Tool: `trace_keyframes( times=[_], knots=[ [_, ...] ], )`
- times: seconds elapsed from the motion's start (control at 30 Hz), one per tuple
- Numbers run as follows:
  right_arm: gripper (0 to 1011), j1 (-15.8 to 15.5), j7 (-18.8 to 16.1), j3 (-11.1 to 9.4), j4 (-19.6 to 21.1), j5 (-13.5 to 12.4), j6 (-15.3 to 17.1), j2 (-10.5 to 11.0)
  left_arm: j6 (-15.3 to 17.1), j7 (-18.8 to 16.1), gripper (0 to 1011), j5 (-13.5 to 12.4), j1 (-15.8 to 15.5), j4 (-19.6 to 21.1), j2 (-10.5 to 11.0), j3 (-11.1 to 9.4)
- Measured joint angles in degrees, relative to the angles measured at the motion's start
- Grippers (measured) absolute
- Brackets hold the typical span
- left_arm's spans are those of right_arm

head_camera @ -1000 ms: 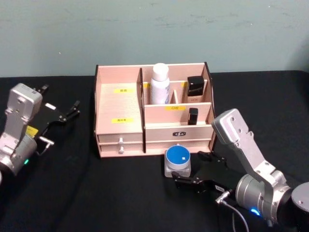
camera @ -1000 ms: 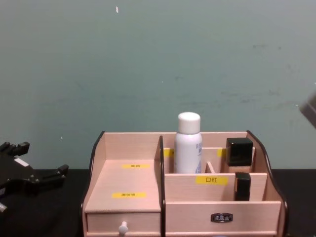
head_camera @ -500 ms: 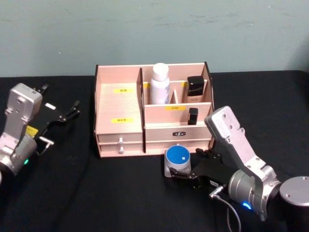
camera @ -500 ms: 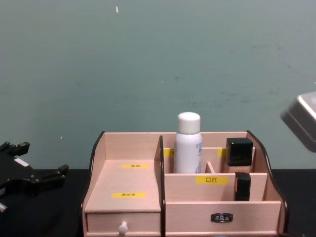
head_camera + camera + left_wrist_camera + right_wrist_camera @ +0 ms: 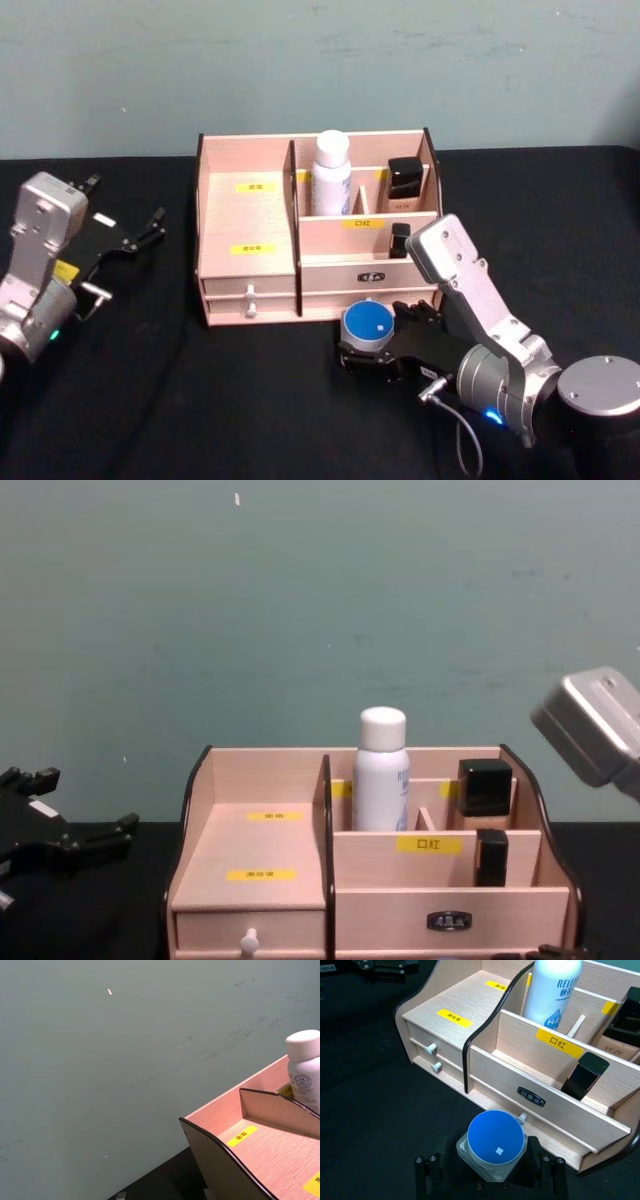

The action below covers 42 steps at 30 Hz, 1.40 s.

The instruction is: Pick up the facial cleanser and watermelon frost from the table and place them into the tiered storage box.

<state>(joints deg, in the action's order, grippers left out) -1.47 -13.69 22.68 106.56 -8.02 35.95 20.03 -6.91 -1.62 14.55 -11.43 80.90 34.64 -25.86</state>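
Observation:
The tiered storage box (image 5: 245, 215) (image 5: 470, 1000) (image 5: 260, 845) (image 5: 265, 1145) stands mid-table. A white bottle (image 5: 331, 175) (image 5: 552, 990) (image 5: 381, 775) (image 5: 305, 1070), apparently the facial cleanser, stands upright in its back compartment. A clear jar with a blue lid (image 5: 368, 325) (image 5: 495, 1142), apparently the watermelon frost, sits on the black table just in front of the box's drawers. My right gripper (image 5: 375, 345) (image 5: 490, 1172) is open, one finger on each side of the jar. My left gripper (image 5: 152, 227) (image 5: 88, 805) rests open at the table's left, apart from everything.
A black cosmetic box (image 5: 405, 178) (image 5: 632, 1015) and a small black lipstick (image 5: 400, 240) (image 5: 584, 1076) occupy the organiser's right compartments. Drawer knobs (image 5: 430, 1049) stick out from the front. Black tabletop lies open to the left and front.
My right arm has pushed forward and left, so its fingers now straddle the blue-lidded jar instead of sitting to its right. The jar, bottle and left arm have not moved.

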Motion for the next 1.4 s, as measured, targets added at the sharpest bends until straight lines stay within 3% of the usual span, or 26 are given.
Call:
trace_keyframes(
  times=[1.17,1.4],
  knots=[
    [1002,0.12,-1.47,-0.87,-2.25,5.31,-0.3,-3.35,0.0,0.0,1001,0.0,0.0,0.0,0.0,0.0],
    [1003,0.12,-1.46,-0.86,-2.23,5.29,-0.34,-3.31,0.0,0.0,1002,0.0,0.0,0.0,0.0,0.0]
  ],
)
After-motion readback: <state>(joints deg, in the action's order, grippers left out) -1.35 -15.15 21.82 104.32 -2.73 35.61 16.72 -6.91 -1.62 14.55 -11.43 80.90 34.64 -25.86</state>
